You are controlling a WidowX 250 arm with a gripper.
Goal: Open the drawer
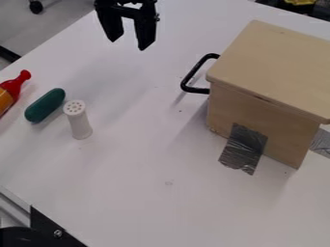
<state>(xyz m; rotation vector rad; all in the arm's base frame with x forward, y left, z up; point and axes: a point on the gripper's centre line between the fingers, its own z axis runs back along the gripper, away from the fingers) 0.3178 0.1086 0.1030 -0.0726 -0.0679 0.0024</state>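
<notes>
Black bracket [55, 229] with 1 silver screw at the near left corner, beside a metal rail [14, 205]. Gripper [129, 44] hangs at the far side, left of centre; its 2 fingers are spread, a clear gap between the tips. To its right and nearer: 1 black handle [191, 77], on the left side of the wooden drawer box [270, 67], which stands at the right. Drawer front is angled out of sight; cannot tell whether it is flush. Grey tape [243, 144] runs from the box's near face onto the white table [161, 193]. At left, 1 white cylinder [78, 123] stands just beside 1 green oblong [45, 105]; 1 red-and-orange bottle [14, 86] lies at the left edge.
</notes>
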